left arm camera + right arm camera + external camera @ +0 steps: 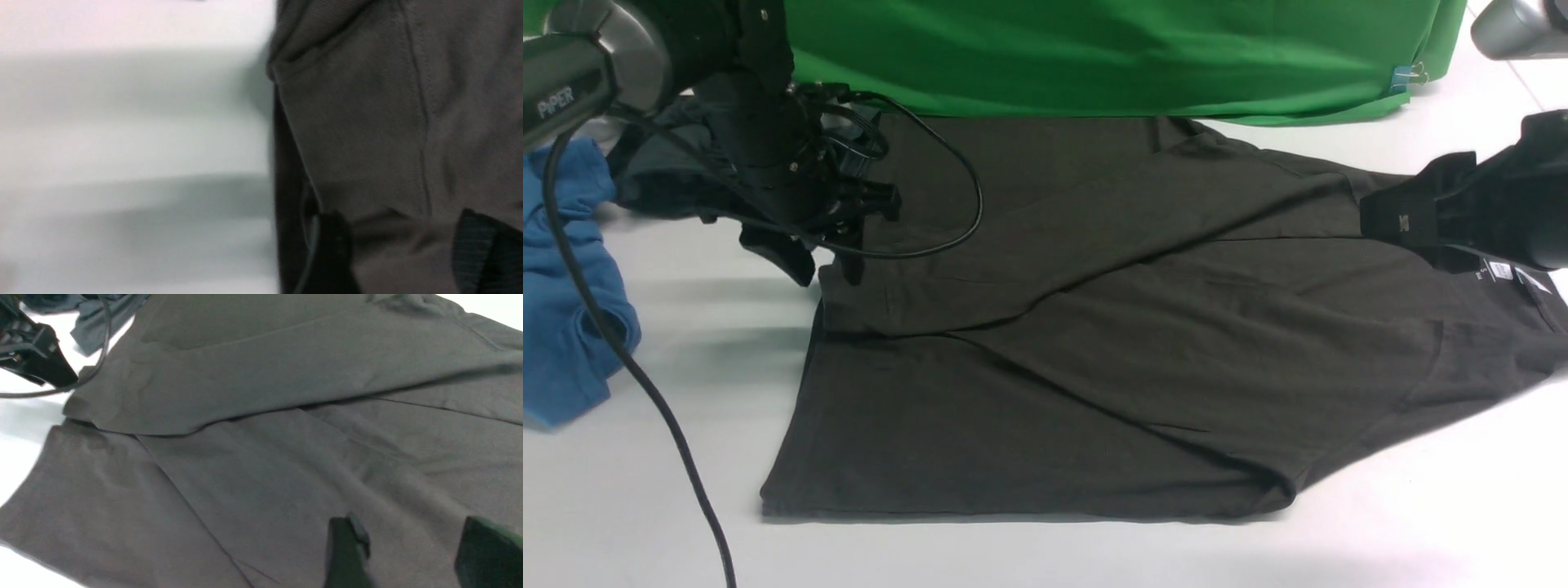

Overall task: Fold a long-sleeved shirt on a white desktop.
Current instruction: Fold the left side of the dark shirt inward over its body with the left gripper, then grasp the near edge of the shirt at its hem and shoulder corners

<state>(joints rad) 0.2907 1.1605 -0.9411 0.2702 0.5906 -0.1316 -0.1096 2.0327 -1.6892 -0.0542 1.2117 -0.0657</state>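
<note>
Shirt (1094, 367) lies flat on the desk (686, 506), collar to the right, both sleeves crossed over the body. At the near side, the sleeve running toward the near right corner sits loose. A lift from one end alone would likely let it slide and undo the layers.

Farther back on the left, the left gripper (827, 268) hangs at the shirt's left edge, arm reaching down from above, jaws apart and nothing held. Whether its tips touch the cloth cannot be told. A shallow pinch here may catch only the top sleeve and leave the body behind. Its cable (947, 204) loops over the shirt's far left part and could snag or drag the fabric as the arm moves. A blue garment (564, 327) and a grey garment (662, 188) lie close enough to be swept along.

On the right, the right gripper (412, 555) hovers high over the collar end beside the neck label (1499, 273), fingers spread wide and empty, pointing left across the shirt. Green cloth (1094, 49) backs the far edge.
</note>
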